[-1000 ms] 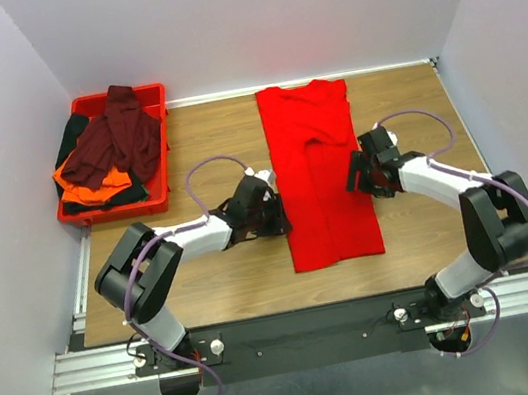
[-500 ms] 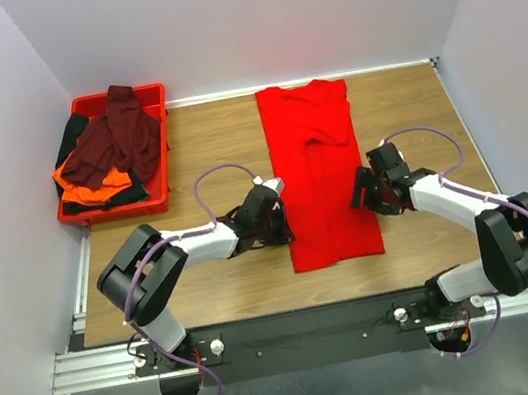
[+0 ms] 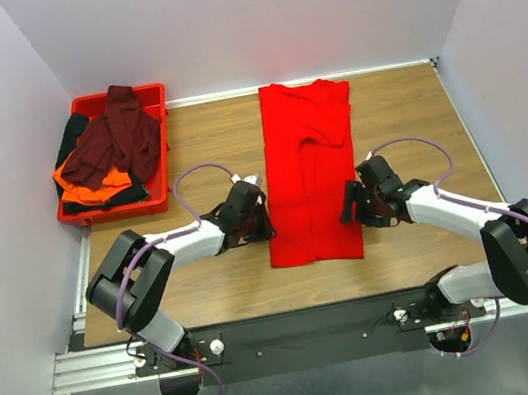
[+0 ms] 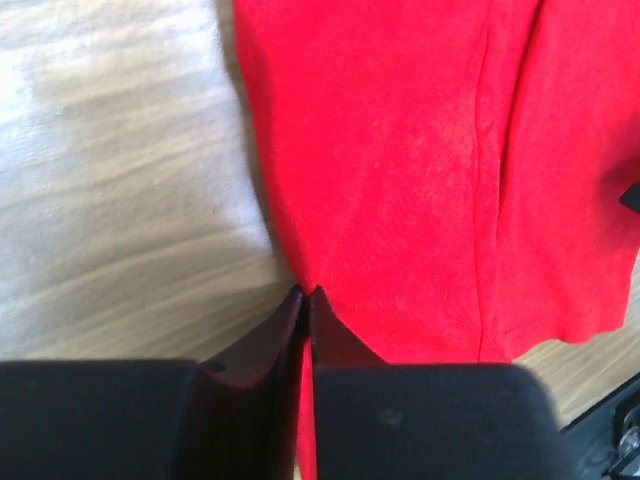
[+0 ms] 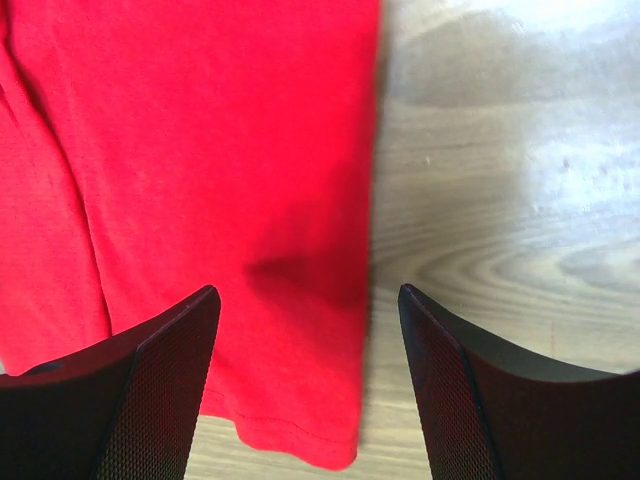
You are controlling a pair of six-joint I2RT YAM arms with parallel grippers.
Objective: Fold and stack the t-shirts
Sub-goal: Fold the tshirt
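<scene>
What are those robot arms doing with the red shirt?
They are folding t-shirts. The bright red t-shirt lies on the table, folded into a long strip. The left gripper is pinched shut on its left edge, and the right gripper hangs open over its right edge. The maroon shirt, orange shirt and black shirt sit piled in the red tray.

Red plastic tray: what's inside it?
A dark maroon cloth shirt lies on top, over orange cloth and black cloth. The floor of the red plastic tray is covered.
</scene>
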